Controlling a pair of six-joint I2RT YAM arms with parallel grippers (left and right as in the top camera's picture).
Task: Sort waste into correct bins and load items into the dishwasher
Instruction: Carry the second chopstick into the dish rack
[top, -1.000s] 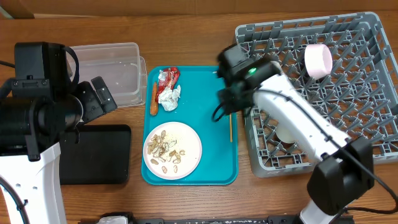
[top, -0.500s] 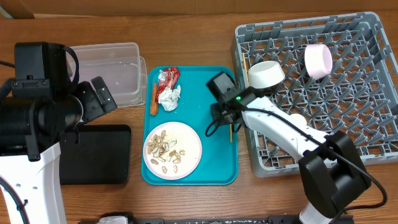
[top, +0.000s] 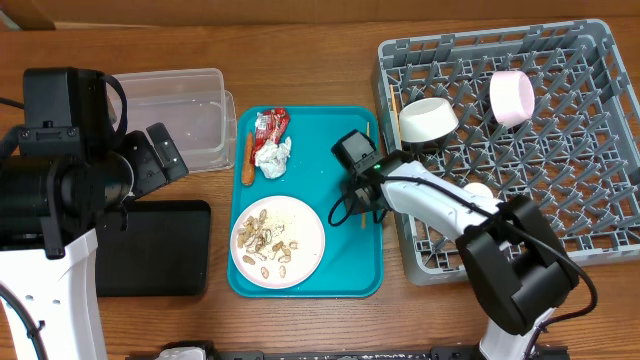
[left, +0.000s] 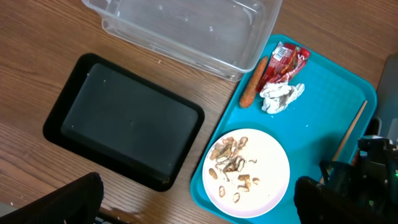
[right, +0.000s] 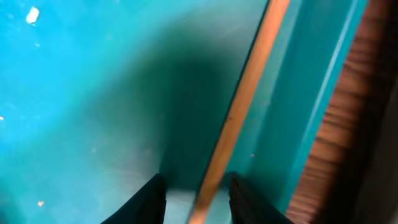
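Observation:
A thin wooden chopstick (right: 242, 106) lies along the right side of the teal tray (top: 340, 270). My right gripper (right: 194, 186) is down on the tray with its jaws open on either side of the chopstick (top: 364, 222), which sits nearer the right finger. My left gripper (left: 202, 208) hangs wide open and empty above the black tray (left: 124, 124). The red wrapper (top: 268, 125), white tissue (top: 272, 155) and carrot piece (top: 246, 160) lie at the tray's far end. Shell scraps sit on the white plate (top: 300, 262).
The grey dish rack (top: 580, 200) at the right holds a white bowl (top: 428, 118), a pink bowl (top: 511, 97) and a cream cup (top: 478, 192). The clear tub (top: 185, 115) stands left of the teal tray, behind the black tray (top: 150, 248).
My right arm has swung from the rack's left edge down onto the teal tray, over the chopstick, uncovering the white bowl in the rack. The left arm has not moved.

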